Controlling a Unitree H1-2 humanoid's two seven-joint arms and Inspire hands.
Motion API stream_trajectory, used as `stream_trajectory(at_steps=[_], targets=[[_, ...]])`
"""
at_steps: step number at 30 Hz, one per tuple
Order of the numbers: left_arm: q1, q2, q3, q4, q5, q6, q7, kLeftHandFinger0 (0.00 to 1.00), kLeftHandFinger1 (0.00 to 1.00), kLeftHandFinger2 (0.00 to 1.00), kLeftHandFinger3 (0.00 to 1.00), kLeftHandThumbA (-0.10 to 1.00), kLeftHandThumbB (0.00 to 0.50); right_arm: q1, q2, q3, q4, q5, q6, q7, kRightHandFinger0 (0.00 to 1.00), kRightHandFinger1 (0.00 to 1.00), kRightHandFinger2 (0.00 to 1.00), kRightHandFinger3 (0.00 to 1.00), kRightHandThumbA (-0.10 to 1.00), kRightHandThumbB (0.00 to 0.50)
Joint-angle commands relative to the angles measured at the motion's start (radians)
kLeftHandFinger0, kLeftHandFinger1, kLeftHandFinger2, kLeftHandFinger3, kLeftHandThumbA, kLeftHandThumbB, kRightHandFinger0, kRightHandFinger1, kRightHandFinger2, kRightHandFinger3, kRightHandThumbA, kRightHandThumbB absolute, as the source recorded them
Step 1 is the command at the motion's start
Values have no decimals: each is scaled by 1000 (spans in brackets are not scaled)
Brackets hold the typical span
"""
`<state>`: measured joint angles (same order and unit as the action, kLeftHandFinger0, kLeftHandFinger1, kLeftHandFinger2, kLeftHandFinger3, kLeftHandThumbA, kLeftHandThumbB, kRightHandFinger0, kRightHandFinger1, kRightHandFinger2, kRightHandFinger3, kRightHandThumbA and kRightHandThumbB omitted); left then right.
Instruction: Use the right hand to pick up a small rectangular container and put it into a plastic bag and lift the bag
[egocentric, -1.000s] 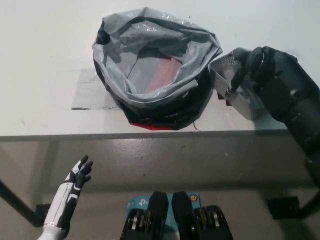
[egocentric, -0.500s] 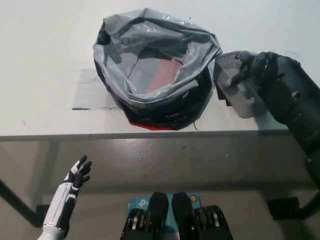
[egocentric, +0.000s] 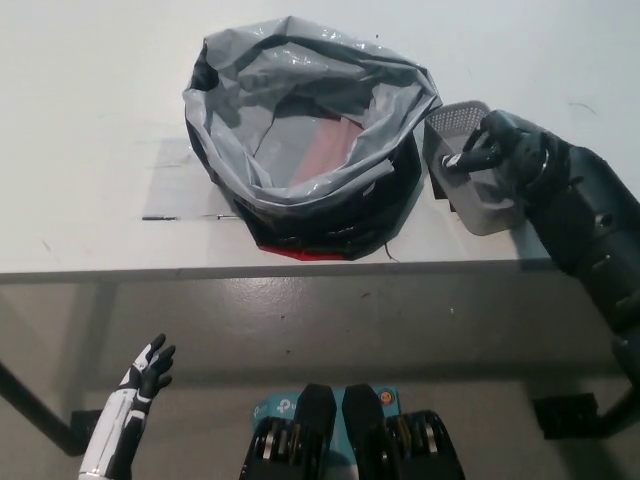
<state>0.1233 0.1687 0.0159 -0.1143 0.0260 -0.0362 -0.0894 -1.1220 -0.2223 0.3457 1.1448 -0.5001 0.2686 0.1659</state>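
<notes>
**Right hand gripping the container beside the bag**

I am holding the small grey container (egocentric: 470, 170) with my black right hand (egocentric: 497, 150). My fingers (egocentric: 470, 157) are curling over its near rim and reaching down into the inside, so the hand is closed on the container's wall rather than spread. The container is sitting at the right of the plastic bag (egocentric: 310, 130), its left wall just beside the bag's outer fold; I cannot tell whether the two are touching. I also cannot tell whether the container is resting on the table (egocentric: 90, 150) or hanging slightly above it, as my arm is covering its far right side. It is tilting a little, with its open top facing up and toward me.

The bag is standing open on the white table, its grey plastic mouth folded outward over a dark outer layer, with a reddish patch showing at the bottom inside.

My white left hand (egocentric: 148, 372) is hanging low at the lower left, below the table's edge, fingers apart and holding nothing.
</notes>
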Motion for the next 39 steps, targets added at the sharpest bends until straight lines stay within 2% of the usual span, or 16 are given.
stream_trajectory(at_steps=[1,2,3,5,7,8,12,15,19,20,21,23,25,28,35,39], targets=[[2,3,9,-28,-15,-40,-1,1000,1000,1000,1000,984,140,-1,-9,-83,-6,96,-112,-73,35,373,539,473,-100,173],[2,2,9,-27,-15,-41,-1,1000,1000,1000,1000,985,139,-3,-12,-97,-18,103,-107,-74,66,444,648,655,-100,176],[4,4,11,-28,-16,-43,-1,1000,1000,1000,1000,987,144,-9,-11,-110,-16,109,-110,-78,78,541,844,874,-100,167],[6,6,13,-30,-17,-43,-1,1000,1000,1000,1000,989,145,-20,-14,-137,-7,123,-130,-83,91,623,969,984,-100,176],[8,6,14,-33,-17,-44,-1,1000,1000,1000,1000,991,142,-32,-23,-150,-5,130,-149,-84,119,668,958,962,-100,173],[6,8,15,-31,-16,-46,-1,1000,1000,1000,1000,993,140,-38,-30,-164,-22,136,-158,-91,177,729,1000,972,-100,179],[5,11,18,-35,-14,-43,-1,1000,1000,1000,1000,997,135,-64,-50,-190,-66,147,-146,-91,200,714,972,949,-100,190],[6,14,19,-43,-11,-37,-1,1000,1000,1000,1000,1000,137,-97,-77,-241,-141,185,-135,-77,209,697,960,878,-100,179],[6,14,21,-38,-8,-37,1,1000,1000,1000,1000,1000,145,-132,-100,-310,-258,230,-80,-56,261,739,1000,920,-100,178],[6,15,22,-35,-8,-41,1,1000,1000,1000,1000,1000,146,-140,-106,-323,-284,239,-74,-50,250,721,987,917,-100,174],[6,15,23,-35,-9,-43,1,1000,1000,1000,1000,1000,142,-142,-108,-327,-304,240,-69,-46,159,596,869,838,-100,172],[6,17,24,-33,-8,-49,0,1000,1000,1000,1000,1000,156,-148,-118,-330,-369,232,-47,-45,181,607,897,875,-100,199],[10,18,25,-33,-10,-50,0,1000,1000,1000,1000,1000,154,-149,-125,-322,-417,212,-28,-55,189,622,921,898,-100,189],[12,19,26,-36,-5,-49,0,1000,1000,1000,1000,1000,152,-157,-129,-327,-493,186,42,-90,202,615,920,839,-100,187],[12,19,28,-40,-5,-43,-4,1000,1000,1000,1000,1000,154,-189,-88,-345,-647,188,112,-124,32,444,833,798,-100,186],[6,18,24,-38,-2,-37,-6,1000,1000,1000,1000,1000,154,-213,-39,-302,-695,201,138,-63,30,462,848,804,-100,189]])
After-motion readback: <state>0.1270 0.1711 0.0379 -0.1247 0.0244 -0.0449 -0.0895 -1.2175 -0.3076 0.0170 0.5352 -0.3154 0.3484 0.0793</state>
